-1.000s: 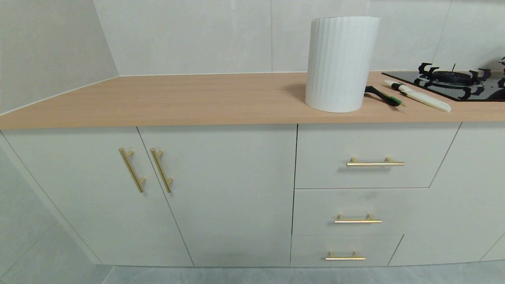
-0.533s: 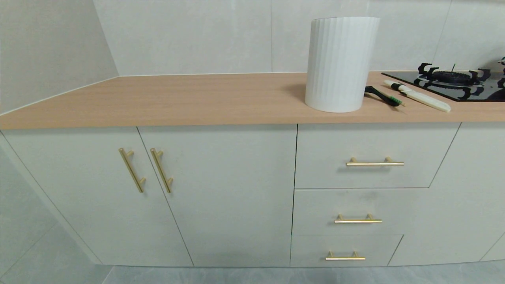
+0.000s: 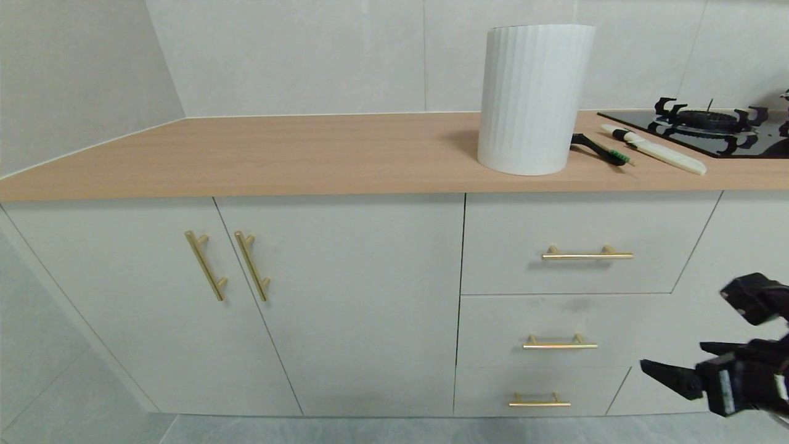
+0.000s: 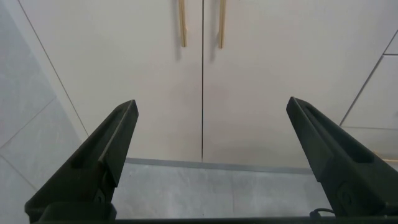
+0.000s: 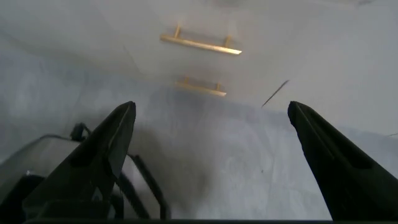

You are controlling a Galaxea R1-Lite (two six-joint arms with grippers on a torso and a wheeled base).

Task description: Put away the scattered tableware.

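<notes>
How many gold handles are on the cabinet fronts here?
5. On the double doors at left, side by side: left door handle, right door handle. Stacked on the drawers at right: top drawer handle, middle drawer handle, bottom drawer handle. More may lie out of frame.

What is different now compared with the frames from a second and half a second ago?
The right gripper has come into the head view at lower right, open, in front of the lower drawers. The white ribbed container, black brush and white knife lie on the countertop as before.
</notes>
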